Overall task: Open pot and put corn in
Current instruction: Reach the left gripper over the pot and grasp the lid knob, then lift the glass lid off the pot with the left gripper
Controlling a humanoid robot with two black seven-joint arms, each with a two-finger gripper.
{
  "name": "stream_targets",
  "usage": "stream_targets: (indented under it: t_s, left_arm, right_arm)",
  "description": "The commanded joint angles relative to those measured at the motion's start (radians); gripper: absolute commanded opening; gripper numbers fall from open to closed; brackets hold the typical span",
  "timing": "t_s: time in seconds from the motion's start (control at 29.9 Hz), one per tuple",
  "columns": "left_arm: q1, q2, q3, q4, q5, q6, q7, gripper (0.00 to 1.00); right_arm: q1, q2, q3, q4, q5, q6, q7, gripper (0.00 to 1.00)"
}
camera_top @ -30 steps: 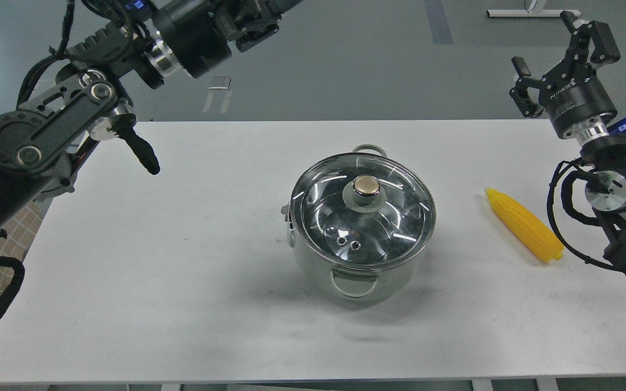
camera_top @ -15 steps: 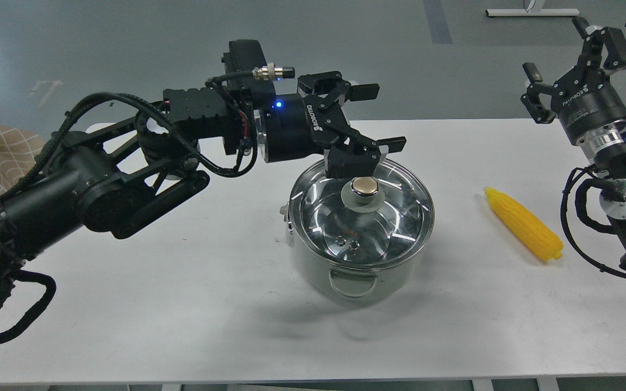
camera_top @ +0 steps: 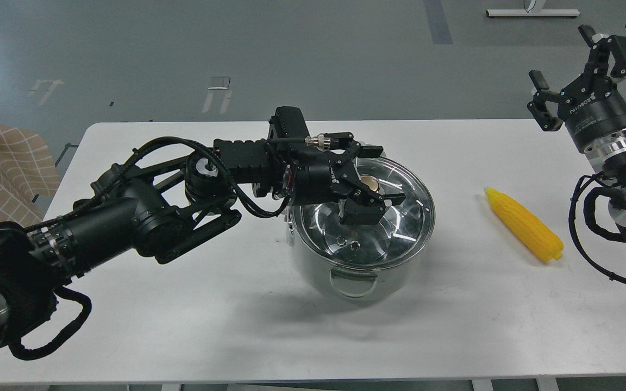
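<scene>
- Grey floor behind, white desk (camera_top: 182,326) carries everything.
- pot (camera_top: 362,255) sits mid-desk, glass lid (camera_top: 400,217) on, front loop handle facing the camera.
- left pincer (camera_top: 370,179) reaches in over the lid, fingers (camera_top: 364,212) spread apart on either side of the brass knob (camera_top: 369,182); knob mostly hidden, contact can't be confirmed.
- corn (camera_top: 525,224) lies flat on the desk right of the pot, well apart from it, tapered end pointing away.
- right pincer (camera_top: 579,65) held high at the right, in view above the desk's back edge, fingers apart, holding nothing.
- Checked cloth (camera_top: 3,163) at far left.
</scene>
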Motion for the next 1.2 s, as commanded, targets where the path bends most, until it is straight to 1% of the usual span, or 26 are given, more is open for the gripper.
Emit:
stream_targets:
  t_s: [0.0,0.1,0.2,0.23,0.27,0.3,0.33,0.37,0.4,0.47,0.5,0.53,0.57,0.77,0.97,1.07,1.1,1.14,1.17]
  left_arm:
    - [0.018,0.004,0.002,0.001,0.0,0.0,0.0,0.96]
    - [0.034,0.015,0.001,-0.001,0.0,0.0,0.0,0.95]
    - [0.035,0.018,0.001,-0.001,0.0,-0.002,0.0,0.87]
    - [0.035,0.018,-0.001,-0.001,0.0,-0.002,0.0,0.79]
    - [0.037,0.02,-0.001,-0.001,0.0,-0.002,0.0,0.75]
    - [0.037,0.02,-0.001,0.001,0.0,-0.002,0.0,0.65]
    - [0.037,0.02,-0.001,-0.001,0.0,-0.002,0.0,0.53]
    - [0.038,0.02,-0.001,0.001,0.0,-0.002,0.0,0.44]
    - [0.038,0.018,-0.002,-0.001,0.0,0.0,0.0,0.28]
    - [0.038,0.018,-0.007,-0.001,0.0,0.0,0.0,0.21]
    - [0.037,0.016,-0.01,-0.002,0.0,0.0,0.0,0.13]
    - [0.035,0.013,-0.013,-0.002,0.0,0.0,0.0,0.01]
    - [0.035,0.012,-0.015,-0.002,0.0,0.0,0.0,0.0]
    - [0.02,0.015,-0.022,-0.007,0.0,0.015,0.0,0.0]
    - [-0.032,0.049,-0.055,-0.017,0.0,0.014,0.0,0.0]
    - [-0.071,0.114,-0.058,-0.042,0.0,0.011,0.0,0.0]
    - [-0.087,0.168,-0.058,-0.063,0.0,0.008,0.0,0.0]
    - [-0.092,0.196,-0.058,-0.076,-0.01,0.006,0.0,0.0]
    - [-0.097,0.255,-0.058,-0.1,-0.043,0.008,0.0,0.0]
  right_arm:
    - [-0.005,0.001,0.0,0.002,0.0,0.0,0.0,1.0]
    - [-0.008,0.001,0.0,0.005,0.0,0.0,0.0,1.0]
    - [-0.008,0.001,0.0,0.005,0.0,0.0,0.0,1.0]
    - [-0.008,0.001,0.0,0.007,0.0,0.0,0.0,1.0]
    - [-0.01,0.001,0.0,0.007,0.0,0.0,0.0,1.0]
    - [-0.011,0.001,0.0,0.007,0.0,0.0,0.0,1.0]
    - [-0.011,0.001,0.0,0.007,0.0,0.0,0.0,1.0]
    - [-0.011,0.001,0.0,0.007,0.0,0.0,0.0,1.0]
    - [-0.013,0.001,0.0,0.007,0.0,0.0,0.0,1.0]
    - [-0.014,0.001,0.0,0.007,0.0,0.0,0.0,1.0]
    - [-0.019,0.001,0.0,0.008,0.0,0.0,0.0,1.0]
    - [-0.02,0.001,0.0,0.01,0.0,0.0,0.0,1.0]
    - [-0.022,0.001,0.0,0.01,-0.001,0.0,0.0,1.0]
    - [-0.028,0.001,0.002,0.036,-0.001,0.0,0.0,1.0]
    - [-0.028,0.001,0.002,0.037,-0.001,0.0,0.0,1.0]
    - [-0.028,0.0,0.0,0.037,-0.001,0.0,0.0,1.0]
    - [-0.028,0.0,0.0,0.037,-0.001,0.0,0.0,1.0]
    - [-0.028,-0.003,0.0,0.037,-0.001,0.0,0.0,1.0]
    - [-0.028,-0.006,0.0,0.037,-0.001,0.0,0.0,1.0]
